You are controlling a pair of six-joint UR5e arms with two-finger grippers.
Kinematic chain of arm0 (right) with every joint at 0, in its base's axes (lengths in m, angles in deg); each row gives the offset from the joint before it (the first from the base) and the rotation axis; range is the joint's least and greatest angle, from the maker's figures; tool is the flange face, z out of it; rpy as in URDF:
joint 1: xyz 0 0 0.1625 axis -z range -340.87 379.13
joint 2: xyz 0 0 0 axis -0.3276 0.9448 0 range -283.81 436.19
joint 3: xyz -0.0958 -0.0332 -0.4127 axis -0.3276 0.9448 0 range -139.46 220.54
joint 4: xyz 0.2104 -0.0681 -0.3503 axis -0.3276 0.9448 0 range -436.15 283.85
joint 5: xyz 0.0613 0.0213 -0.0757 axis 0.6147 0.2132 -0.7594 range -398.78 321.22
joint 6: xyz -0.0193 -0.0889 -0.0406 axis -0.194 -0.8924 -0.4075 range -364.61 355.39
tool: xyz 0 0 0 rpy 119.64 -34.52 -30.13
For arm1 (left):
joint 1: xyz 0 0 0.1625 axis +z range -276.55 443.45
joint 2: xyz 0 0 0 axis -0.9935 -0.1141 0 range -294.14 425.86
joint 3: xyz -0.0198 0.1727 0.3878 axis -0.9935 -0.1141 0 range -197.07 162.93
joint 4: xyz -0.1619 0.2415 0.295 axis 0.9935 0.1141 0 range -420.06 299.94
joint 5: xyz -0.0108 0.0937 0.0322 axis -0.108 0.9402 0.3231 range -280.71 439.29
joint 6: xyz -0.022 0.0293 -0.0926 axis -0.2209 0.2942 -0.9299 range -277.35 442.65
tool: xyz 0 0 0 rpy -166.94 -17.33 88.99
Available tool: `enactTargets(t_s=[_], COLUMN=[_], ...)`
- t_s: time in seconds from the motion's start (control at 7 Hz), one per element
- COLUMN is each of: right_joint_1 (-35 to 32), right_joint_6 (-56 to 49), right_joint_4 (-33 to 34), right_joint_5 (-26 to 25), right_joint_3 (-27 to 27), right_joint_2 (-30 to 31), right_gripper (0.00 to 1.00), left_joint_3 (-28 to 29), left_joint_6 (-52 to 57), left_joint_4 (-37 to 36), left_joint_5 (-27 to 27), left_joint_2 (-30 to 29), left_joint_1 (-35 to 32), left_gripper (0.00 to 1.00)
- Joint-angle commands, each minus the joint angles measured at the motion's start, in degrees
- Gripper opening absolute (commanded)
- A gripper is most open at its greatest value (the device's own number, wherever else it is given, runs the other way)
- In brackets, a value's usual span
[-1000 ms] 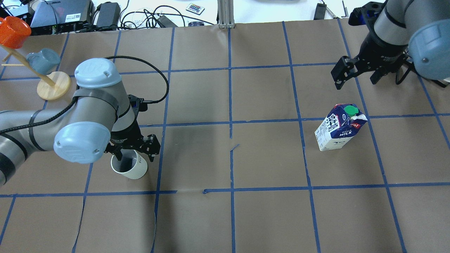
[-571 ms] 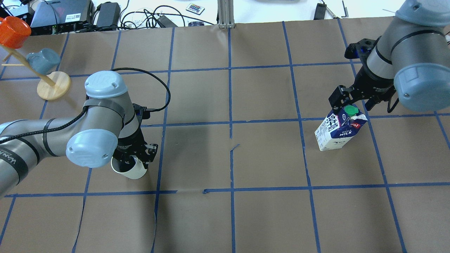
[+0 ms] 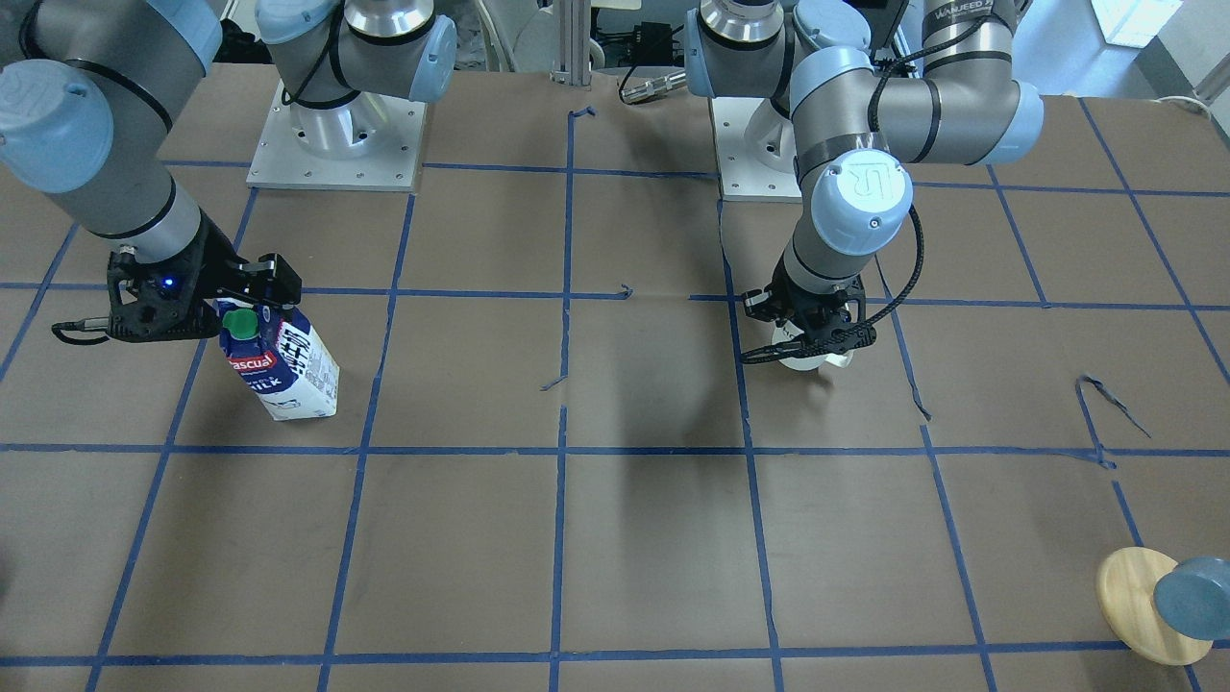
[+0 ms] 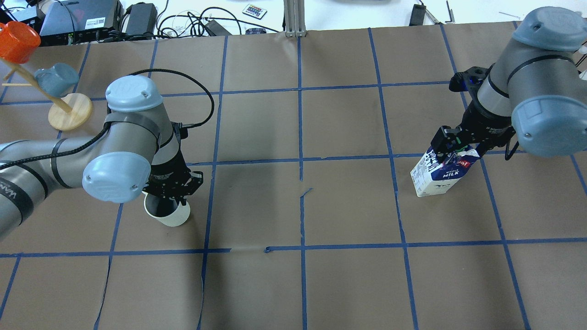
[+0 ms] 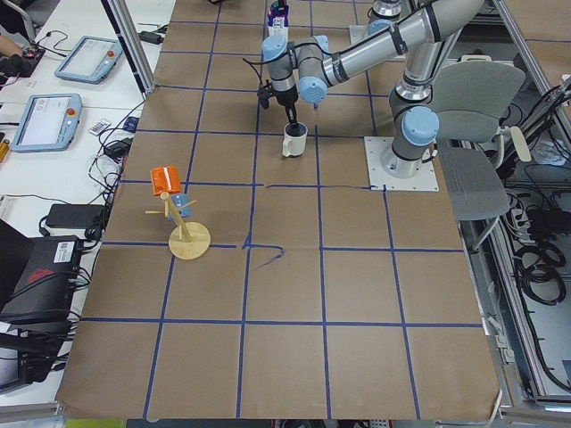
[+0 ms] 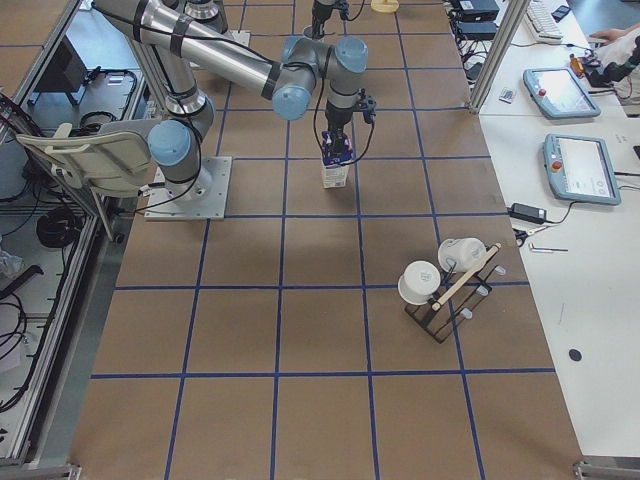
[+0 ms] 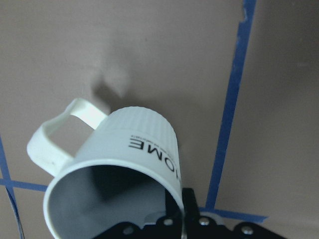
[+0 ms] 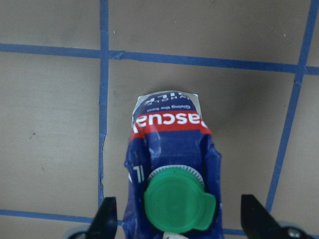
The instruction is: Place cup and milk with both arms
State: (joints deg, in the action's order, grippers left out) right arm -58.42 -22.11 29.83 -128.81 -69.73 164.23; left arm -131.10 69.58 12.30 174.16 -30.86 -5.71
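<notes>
The cup (image 4: 173, 217) is a white ribbed mug with "HOME" on its side (image 7: 134, 149). It hangs tilted from my left gripper (image 4: 172, 190), which is shut on its rim wall, one finger inside. In the front-facing view the gripper (image 3: 812, 332) hides most of the cup (image 3: 819, 363). The milk (image 4: 435, 176) is a blue and white carton with a green cap, upright on the table at the right (image 3: 283, 370). My right gripper (image 4: 454, 146) is open and straddles its top. In the right wrist view both fingers (image 8: 105, 219) stand clear of the carton (image 8: 172, 144).
A mug tree with a wooden base (image 4: 69, 112) holds an orange cup (image 4: 18, 41) and a blue-grey cup (image 4: 57, 78) at the far left. Cables and electronics (image 4: 91, 18) line the far edge beside an aluminium post (image 4: 293, 18). A second rack with white cups (image 6: 445, 285) shows in the exterior right view.
My left gripper has closed on the cup's rim and shifted it slightly. My right gripper has come down from the far right onto the milk's top, still open.
</notes>
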Motion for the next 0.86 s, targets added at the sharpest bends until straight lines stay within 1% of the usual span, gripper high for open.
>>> enactTargets(t_s=[0.0,0.14,0.29,0.43,0.57,0.71], right_joint_1=[0.11,0.11,0.11,0.03,-0.24,-0.50], right_joint_6=[-1.14,-1.05,-1.05,-1.05,-1.05,-0.70], right_joint_4=[-0.25,-0.33,-0.33,-0.51,-3.38,-6.37], right_joint_5=[0.12,0.21,0.21,0.29,0.47,0.65], right_joint_3=[0.14,0.23,0.66,1.71,4.50,8.36], right_joint_2=[0.11,0.12,0.20,0.29,0.29,-0.14], right_gripper=[0.49,0.44,0.44,0.43,0.43,0.44], left_joint_3=[7.56,8.98,12.65,15.12,16.45,17.25], left_joint_6=[-19.59,-31.02,-41.66,-51.34,-60.83,-63.97], left_joint_4=[4.35,3.41,0.19,-3.59,-9.37,-13.26], left_joint_5=[-2.66,-4.06,-10.95,-15.29,-15.85,-15.86], left_joint_2=[-3.19,-4.60,-7.92,-11.43,-15.21,-17.51], left_joint_1=[-5.64,-11.43,-14.27,-17.69,-21.81,-23.07], left_gripper=[0.00,0.00,0.00,0.00,0.00,0.00])
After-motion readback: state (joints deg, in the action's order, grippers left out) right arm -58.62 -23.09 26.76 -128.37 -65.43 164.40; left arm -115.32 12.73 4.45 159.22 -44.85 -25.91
